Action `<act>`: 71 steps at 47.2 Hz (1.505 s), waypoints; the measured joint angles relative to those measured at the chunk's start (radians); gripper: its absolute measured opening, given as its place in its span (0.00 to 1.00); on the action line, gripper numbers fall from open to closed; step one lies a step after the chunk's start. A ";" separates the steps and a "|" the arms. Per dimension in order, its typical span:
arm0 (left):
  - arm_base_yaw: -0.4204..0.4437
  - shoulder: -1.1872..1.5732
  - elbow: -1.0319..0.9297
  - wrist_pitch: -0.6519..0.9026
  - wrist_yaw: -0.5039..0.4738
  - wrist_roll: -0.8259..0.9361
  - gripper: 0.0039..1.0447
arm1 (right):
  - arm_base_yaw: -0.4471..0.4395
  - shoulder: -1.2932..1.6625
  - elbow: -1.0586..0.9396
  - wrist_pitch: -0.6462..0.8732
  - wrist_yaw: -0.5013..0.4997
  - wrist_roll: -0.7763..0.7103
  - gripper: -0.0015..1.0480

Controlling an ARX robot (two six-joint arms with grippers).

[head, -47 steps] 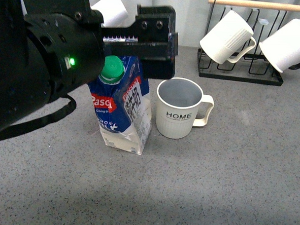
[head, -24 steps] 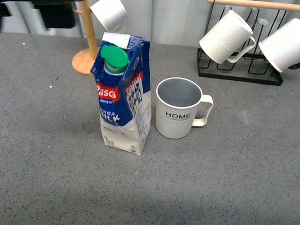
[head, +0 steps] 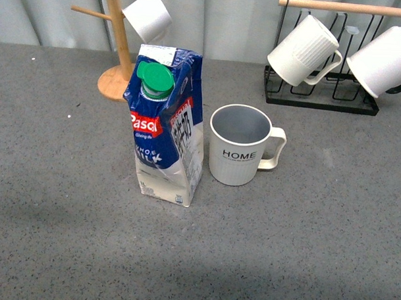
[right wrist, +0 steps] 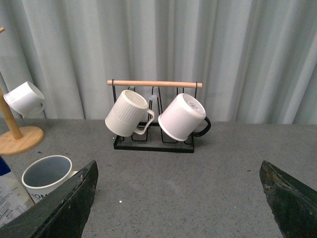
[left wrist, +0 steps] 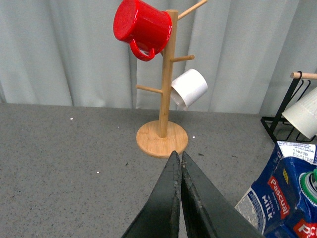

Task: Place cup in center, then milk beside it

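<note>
Counter (head: pixel 329 246) of grey speckled stone fills the front view, with neither arm showing in it. Far left at the back stands a wooden mug tree (head: pixel 114 68), a smooth white mug (head: pixel 148 15) hanging from one peg; the left wrist view also shows a red mug (left wrist: pixel 142 26) on a higher peg. In that same view the left hand (left wrist: pixel 180 154) is pressed together, its two black fingers meeting at the tips with nothing between them, hanging above the counter short of the tree's base.

Next comes the milk (head: pixel 165 129), upright near the counter's middle, green cap facing the camera, its carton sides somewhat dented. Just beside it, on its right and apart by a narrow gap, sits the cup (head: pixel 240 146), upright, "HOME" lettering to the front, handle pointing right, grey-blue inside showing.

Back right, a black wire rack (head: pixel 321 95) with a wooden bar carries a ribbed white mug (head: pixel 303 49) and a white mug with a black handle (head: pixel 385 61), both tilted.

The right hand (right wrist: pixel 178 198) is spread wide in its own wrist view, fingers at the two lower corners, holding nothing.
</note>
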State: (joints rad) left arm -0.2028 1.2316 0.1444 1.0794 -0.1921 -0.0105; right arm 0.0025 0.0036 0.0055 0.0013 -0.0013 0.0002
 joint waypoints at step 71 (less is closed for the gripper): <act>0.200 -0.984 -0.125 -0.827 0.190 0.003 0.04 | 0.000 0.000 0.000 0.000 0.000 0.000 0.91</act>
State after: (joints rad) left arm -0.0025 0.2478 0.0193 0.2520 -0.0021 -0.0071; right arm 0.0025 0.0036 0.0055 0.0013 -0.0013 0.0002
